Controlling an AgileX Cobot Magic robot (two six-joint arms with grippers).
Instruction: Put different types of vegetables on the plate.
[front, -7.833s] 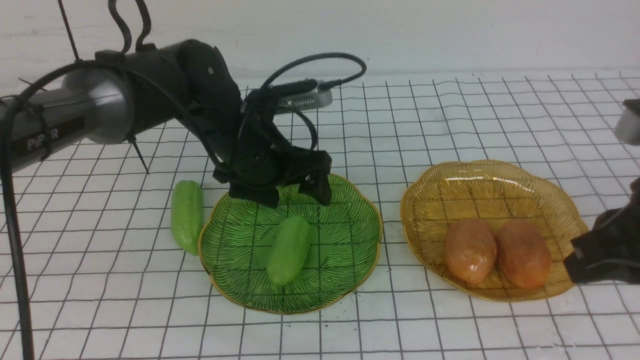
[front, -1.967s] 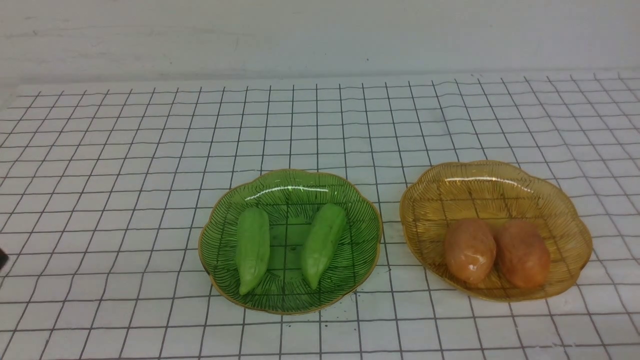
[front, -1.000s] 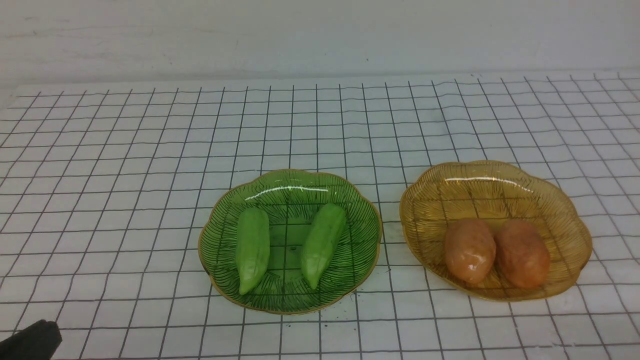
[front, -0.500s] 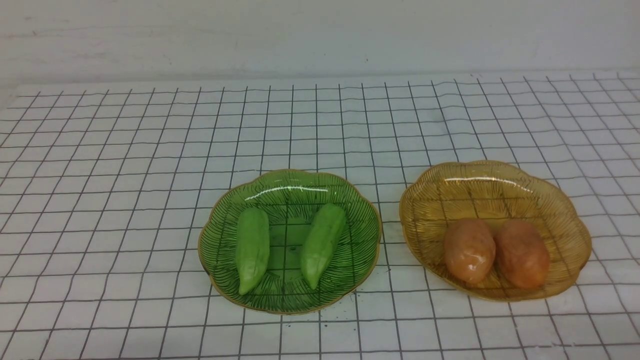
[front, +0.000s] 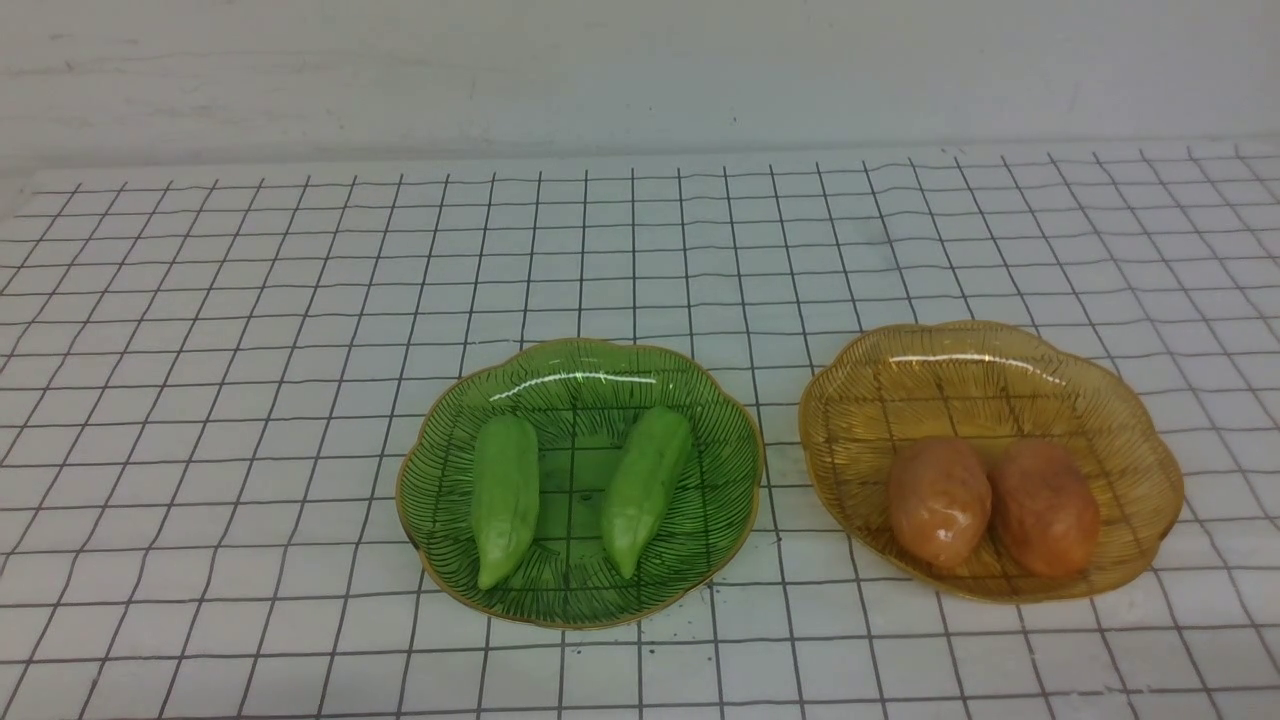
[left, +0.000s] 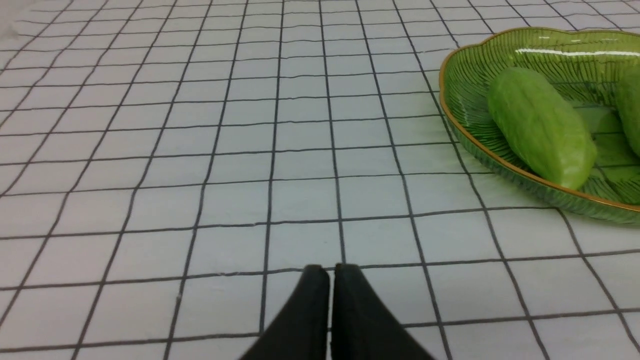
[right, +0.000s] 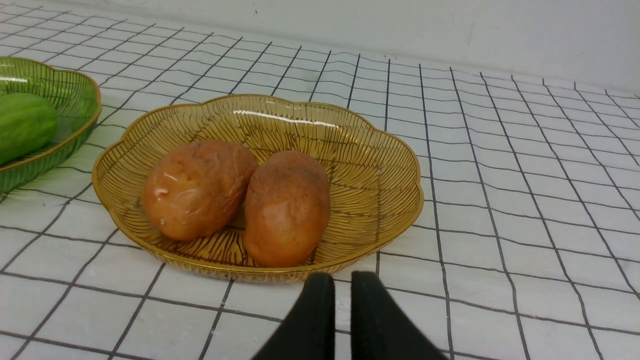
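Two light-green pods (front: 505, 497) (front: 645, 487) lie side by side in the green glass plate (front: 580, 360). Two orange-brown potatoes (front: 938, 500) (front: 1045, 508) lie touching in the amber glass plate (front: 990, 345). Neither arm shows in the front view. In the left wrist view my left gripper (left: 331, 272) is shut and empty, low over the cloth, well short of the green plate (left: 452, 120) and a pod (left: 540, 125). In the right wrist view my right gripper (right: 336, 280) is shut and empty, just before the amber plate's rim (right: 210, 260), near the potatoes (right: 197, 187) (right: 286, 207).
A white cloth with a black grid (front: 250, 300) covers the table. A pale wall (front: 640, 70) runs along the far edge. The green plate's edge with a pod (right: 22, 125) shows beside the amber plate in the right wrist view.
The left arm put the second pod into the green plate and both arms drew back out of the front view. A dark tip at the bottom left earlier is gone.
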